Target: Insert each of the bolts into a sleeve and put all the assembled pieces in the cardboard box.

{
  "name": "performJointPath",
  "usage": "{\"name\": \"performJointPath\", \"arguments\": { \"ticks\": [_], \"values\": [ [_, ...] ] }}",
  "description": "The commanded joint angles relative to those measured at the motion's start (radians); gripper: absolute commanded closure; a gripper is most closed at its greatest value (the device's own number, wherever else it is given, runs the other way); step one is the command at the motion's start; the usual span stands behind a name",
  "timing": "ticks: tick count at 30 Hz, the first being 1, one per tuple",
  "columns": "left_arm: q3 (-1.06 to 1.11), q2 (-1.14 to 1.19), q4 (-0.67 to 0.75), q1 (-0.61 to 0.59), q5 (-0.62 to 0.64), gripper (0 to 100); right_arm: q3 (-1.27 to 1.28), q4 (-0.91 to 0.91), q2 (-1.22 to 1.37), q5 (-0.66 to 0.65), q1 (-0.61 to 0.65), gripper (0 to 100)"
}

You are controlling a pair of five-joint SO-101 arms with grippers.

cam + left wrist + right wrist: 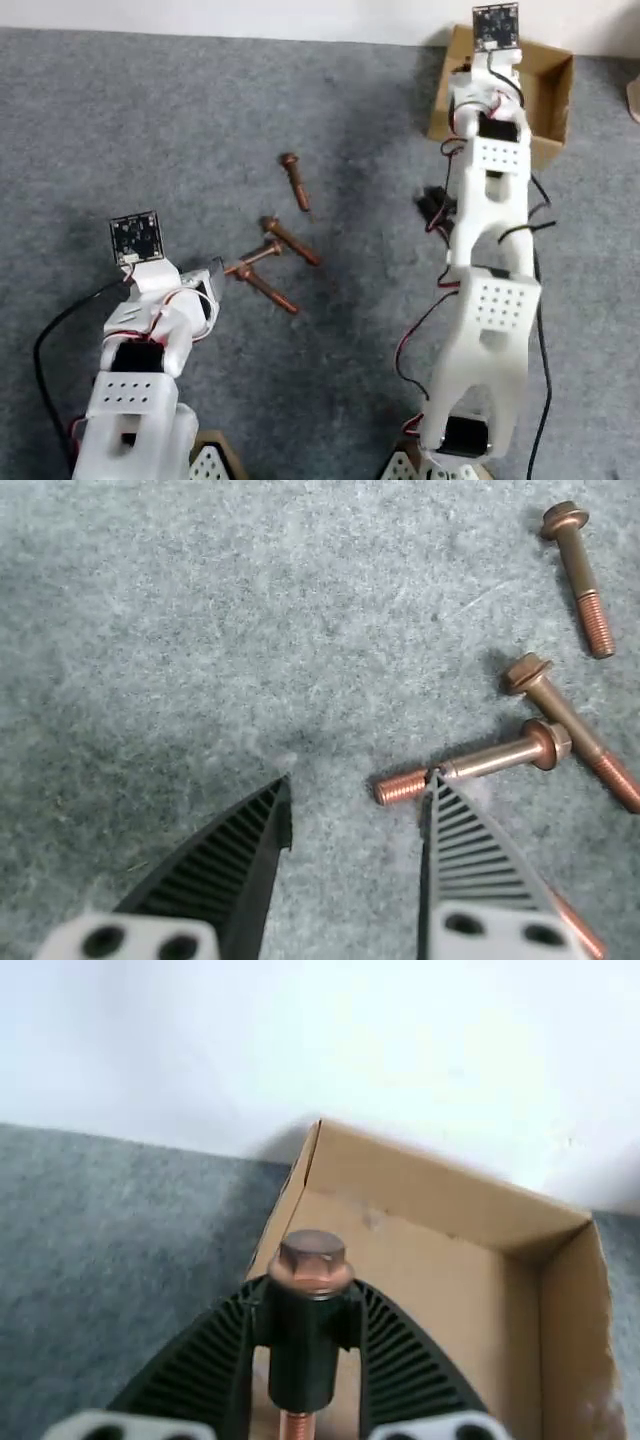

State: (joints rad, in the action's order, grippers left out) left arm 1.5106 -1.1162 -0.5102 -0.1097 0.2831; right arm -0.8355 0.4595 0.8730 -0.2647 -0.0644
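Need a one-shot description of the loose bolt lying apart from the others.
On the grey mat between the two arms lie four loose copper bolts. A cluster of three sits beside the left gripper; the lone bolt lies past it toward the white wall, touching none, its head nearest the wall.

Four bolts (292,243) crowd the carpet (150,120) beside the left pincer (358,780); the cardboard box (430,1200) gapes open-topped.
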Motion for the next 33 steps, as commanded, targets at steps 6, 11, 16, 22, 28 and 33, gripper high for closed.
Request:
{"name": "performJointPath", "arguments": {
  "ticks": [6,11,16,22,28,33],
  "values": [
    [-0.004,0.001,0.026,0.018,-0.018,79,-0.340,-0.022,0.203,0.012,0.001,99.4],
    [-0.004,0.001,0.026,0.022,-0.018,79,-0.355,-0.024,0.314,0.012,0.002,99.4],
    [-0.002,0.001,0.026,0.042,-0.020,79,-0.355,-0.010,0.392,0.015,-0.005,99.4],
    [-0.002,0.001,0.026,0.044,-0.020,79,-0.406,0.323,0.328,0.095,0.002,99.4],
    [-0.002,0.001,0.025,0.044,-0.020,79,-0.532,0.668,0.154,0.180,0.048,99.4],
    [-0.002,0.001,0.023,0.044,-0.020,79,-0.541,0.822,0.027,0.219,0.087,99.4]
  ]
}}
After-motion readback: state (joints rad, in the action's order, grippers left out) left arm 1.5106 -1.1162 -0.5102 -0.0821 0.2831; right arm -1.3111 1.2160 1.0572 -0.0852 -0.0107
